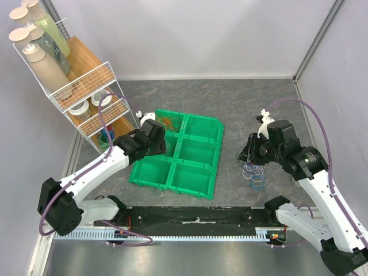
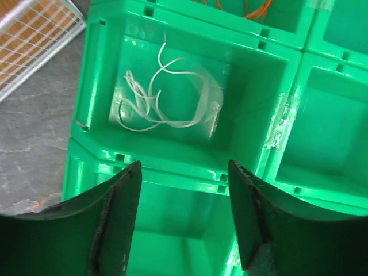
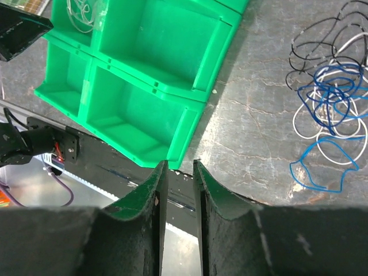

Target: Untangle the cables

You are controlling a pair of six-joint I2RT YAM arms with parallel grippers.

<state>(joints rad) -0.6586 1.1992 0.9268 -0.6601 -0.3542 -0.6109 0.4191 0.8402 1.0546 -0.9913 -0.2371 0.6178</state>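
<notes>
Left tool (image 2: 184, 167) gapes empty over a white cable (image 2: 152, 108) unseen from above; right tool (image 3: 179, 164) barely parted, empty.

Bright, even light; white glare on green bins (image 2: 190, 172); soft shadows.

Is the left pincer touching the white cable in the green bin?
Apart. Left wrist view: white cable lies on the compartment floor, bare green wall separating it from the open left pincer.

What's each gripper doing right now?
Left gripper: open, holding nothing.
Right gripper: only slightly open, holding nothing.
</notes>
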